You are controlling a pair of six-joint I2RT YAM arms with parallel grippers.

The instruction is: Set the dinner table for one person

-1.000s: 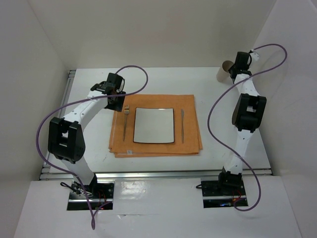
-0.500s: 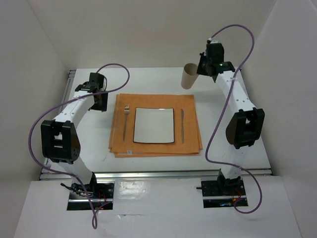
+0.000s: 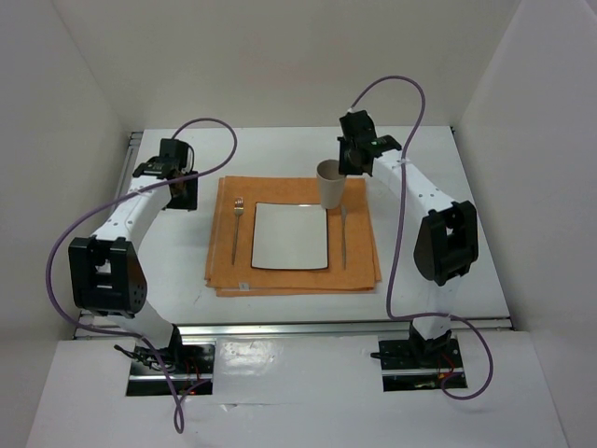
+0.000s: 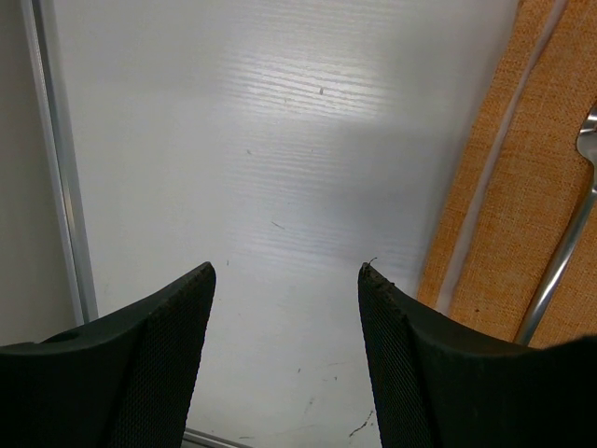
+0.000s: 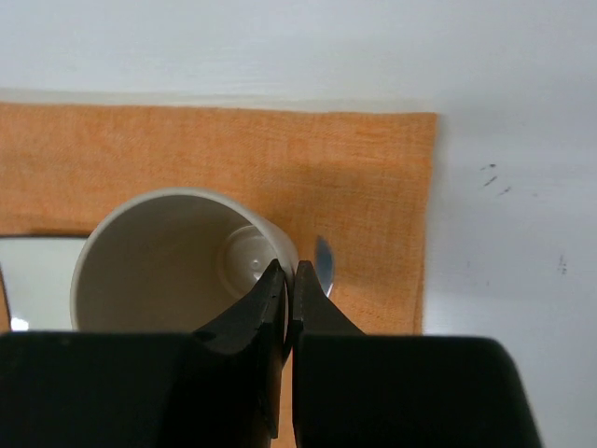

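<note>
Cup (image 3: 329,183) travel was the change: within a second the right gripper (image 5: 287,275), jaws pinched on its rim, carried it from the 1 o'clock corner of the dinner table (image 3: 280,149) beneath both arms to the plate's (image 3: 290,236) 1 o'clock, over the placemat (image 3: 359,252). We judged only set-down remained. Meanwhile the left gripper (image 4: 284,271), jaws apart and empty, had retreated to the placemat's 10 o'clock. We saw cup and plate both empty.

Overhead view: we record even, diffuse light; the white surface (image 3: 280,149) is bright, shadows faint. Left wrist view: a pale glare band on the surface; left pincer (image 4: 286,271) dark. Right wrist view: right pincer (image 5: 288,269) nearly black, detail lost; cup (image 5: 159,261) casts a soft shadow on the placemat (image 5: 233,149).
</note>
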